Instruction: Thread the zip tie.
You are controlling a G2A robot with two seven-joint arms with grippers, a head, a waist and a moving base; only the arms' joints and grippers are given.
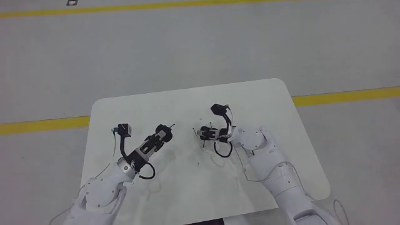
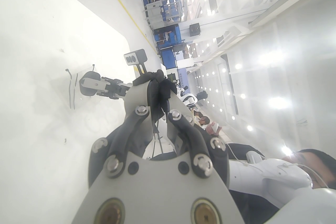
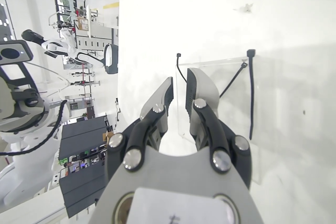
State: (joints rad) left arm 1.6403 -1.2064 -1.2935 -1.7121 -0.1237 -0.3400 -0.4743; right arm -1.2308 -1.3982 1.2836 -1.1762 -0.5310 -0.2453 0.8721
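The left hand (image 1: 164,135) hangs over the bench (image 1: 137,109) with its fingers pressed shut, and a dark scrap at the tips cannot be made out. Near it, tip toward tip but apart, the right hand (image 3: 179,86) is open, its fingers (image 3: 195,88) astride the edge of a clear plate (image 3: 231,117). A curved zip tie (image 3: 179,66) lies just beyond the right hand's fingertips at the plate's edge, with a slanted zip tie (image 3: 233,78) and a long straight zip tie (image 3: 251,93) farther to one side on the plate.
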